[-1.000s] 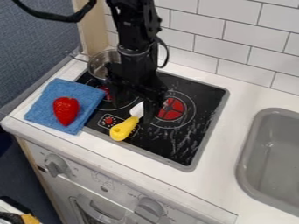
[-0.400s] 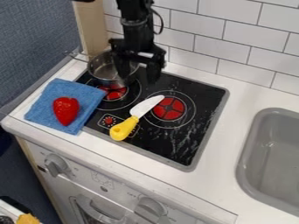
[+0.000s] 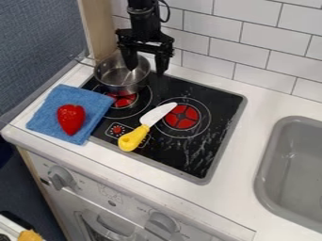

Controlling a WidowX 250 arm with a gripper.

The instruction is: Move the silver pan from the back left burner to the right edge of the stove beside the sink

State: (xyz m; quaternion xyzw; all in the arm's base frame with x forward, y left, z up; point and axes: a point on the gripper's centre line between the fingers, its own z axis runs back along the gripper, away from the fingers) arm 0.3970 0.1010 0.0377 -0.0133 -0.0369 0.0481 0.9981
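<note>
end effector (image 3: 146, 63): backing away from the knife (image 3: 144, 128) towards the pot (image 3: 123, 88), its fingers standing apart, gripping nothing
knife: lying free on the stove (image 3: 204, 141), its blade reaching the red burner (image 3: 183, 117)

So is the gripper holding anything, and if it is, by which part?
Nothing is held: the gripper is open, near the metal pot.

Soft, bright light washes over the white worktop (image 3: 261, 107) and pale wall tiles (image 3: 261, 55), leaving shadows faint. Small highlights dot the glossy red strawberry (image 3: 71, 118), glints catch the metal pot (image 3: 114, 76), and a muted sheen lies in the gray sink (image 3: 292, 162); the lower left is dimmer.
</note>
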